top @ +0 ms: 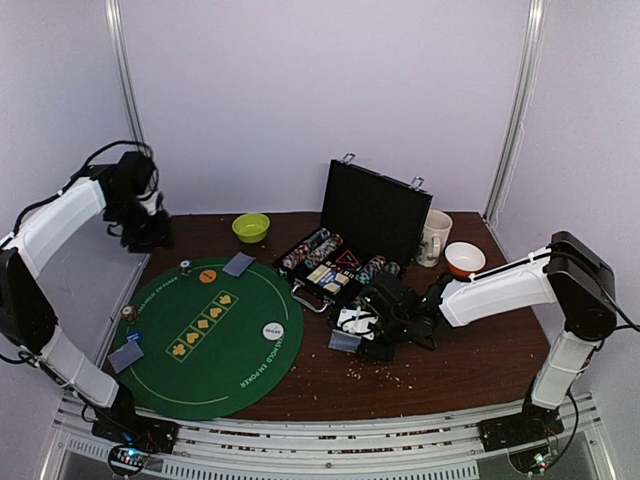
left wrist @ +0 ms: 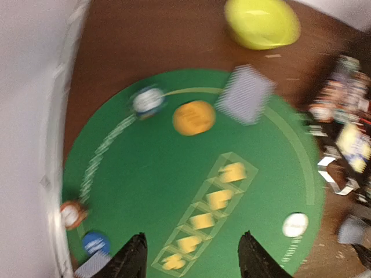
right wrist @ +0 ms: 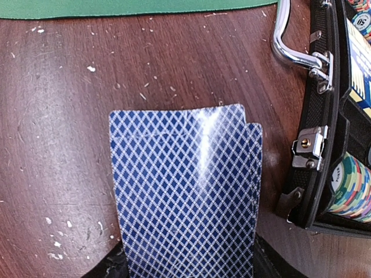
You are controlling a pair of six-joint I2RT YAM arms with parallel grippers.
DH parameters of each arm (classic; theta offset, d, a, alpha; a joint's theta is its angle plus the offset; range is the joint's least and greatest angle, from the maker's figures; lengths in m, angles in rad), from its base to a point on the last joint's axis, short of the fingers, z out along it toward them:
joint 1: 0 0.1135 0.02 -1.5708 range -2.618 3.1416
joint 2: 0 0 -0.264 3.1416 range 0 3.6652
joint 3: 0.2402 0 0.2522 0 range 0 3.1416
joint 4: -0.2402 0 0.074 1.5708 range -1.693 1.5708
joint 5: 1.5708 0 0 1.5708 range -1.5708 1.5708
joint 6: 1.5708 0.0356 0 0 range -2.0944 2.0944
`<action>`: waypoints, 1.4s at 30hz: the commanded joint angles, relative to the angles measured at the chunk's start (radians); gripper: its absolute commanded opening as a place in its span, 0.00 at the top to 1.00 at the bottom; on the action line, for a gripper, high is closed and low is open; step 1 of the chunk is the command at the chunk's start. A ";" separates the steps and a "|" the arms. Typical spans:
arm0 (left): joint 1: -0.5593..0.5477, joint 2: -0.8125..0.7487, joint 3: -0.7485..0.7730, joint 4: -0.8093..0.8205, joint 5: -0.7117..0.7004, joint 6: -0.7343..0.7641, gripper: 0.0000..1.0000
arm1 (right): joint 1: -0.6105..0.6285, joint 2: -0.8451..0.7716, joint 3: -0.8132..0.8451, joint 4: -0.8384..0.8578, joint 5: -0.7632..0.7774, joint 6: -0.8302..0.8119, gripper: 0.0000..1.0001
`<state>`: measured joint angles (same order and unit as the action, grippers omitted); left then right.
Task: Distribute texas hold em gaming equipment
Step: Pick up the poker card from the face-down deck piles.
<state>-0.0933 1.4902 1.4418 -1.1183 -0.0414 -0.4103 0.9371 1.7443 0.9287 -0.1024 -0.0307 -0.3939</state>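
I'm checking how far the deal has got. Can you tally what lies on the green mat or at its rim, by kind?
Card lots (number of cards in each unclear): 2
Small chips: 3
Orange disc: 1
White dealer disc: 1
Total: 7

A lime-green bowl [top: 251, 227] sits at the far side of the brown table [top: 470, 365], just beyond the round green felt mat [top: 230, 370] on the left. Right of the bowl, an open black case [top: 375, 212] stands with its lid upright. Farther right are a white mug [top: 435, 238] and a red-and-white bowl [top: 465, 259]. Pale crumbs [top: 375, 372] dot the near wood.
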 commanded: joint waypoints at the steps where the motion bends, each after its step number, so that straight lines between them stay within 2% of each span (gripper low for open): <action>1: -0.301 0.070 0.115 0.135 0.173 -0.108 0.42 | -0.007 -0.021 -0.020 -0.054 0.003 -0.005 0.40; 4: -0.425 0.051 -0.006 0.345 0.263 -0.162 0.39 | -0.009 -0.029 -0.028 -0.039 0.000 -0.005 0.40; 8: -0.509 0.047 -0.300 0.748 0.500 -0.234 0.29 | -0.010 -0.033 -0.029 -0.030 -0.016 0.000 0.40; 13: -0.635 0.121 -0.423 1.142 0.525 -0.186 0.22 | -0.010 -0.036 -0.032 -0.019 -0.031 0.004 0.40; 16: -0.658 0.192 -0.436 1.277 0.533 -0.210 0.20 | -0.010 -0.033 -0.032 -0.018 -0.038 0.007 0.40; 18: -0.662 0.247 -0.423 1.272 0.535 -0.227 0.20 | -0.011 -0.034 -0.033 -0.016 -0.042 0.010 0.40; 21: -0.678 0.320 -0.387 1.169 0.510 -0.197 0.21 | -0.012 -0.038 -0.036 -0.008 -0.048 0.013 0.40; 25: -0.706 0.391 -0.376 1.160 0.546 -0.182 0.25 | -0.011 -0.040 -0.039 0.009 -0.067 0.023 0.40; 26: -0.713 0.411 -0.367 1.158 0.557 -0.179 0.26 | -0.011 -0.039 -0.040 0.013 -0.072 0.026 0.41; 29: -0.730 0.466 -0.305 1.150 0.603 -0.172 0.40 | -0.011 -0.038 -0.041 0.025 -0.083 0.037 0.41; 36: -0.748 0.542 -0.235 1.103 0.619 -0.162 0.44 | -0.013 -0.043 -0.047 0.038 -0.085 0.049 0.41; 42: -0.756 0.573 -0.196 1.058 0.612 -0.142 0.55 | -0.015 -0.042 -0.045 0.042 -0.084 0.053 0.41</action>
<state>-0.8436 2.0411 1.2098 -0.0311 0.5617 -0.5831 0.9287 1.7252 0.8963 -0.0673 -0.1005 -0.3584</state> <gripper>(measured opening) 0.481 0.597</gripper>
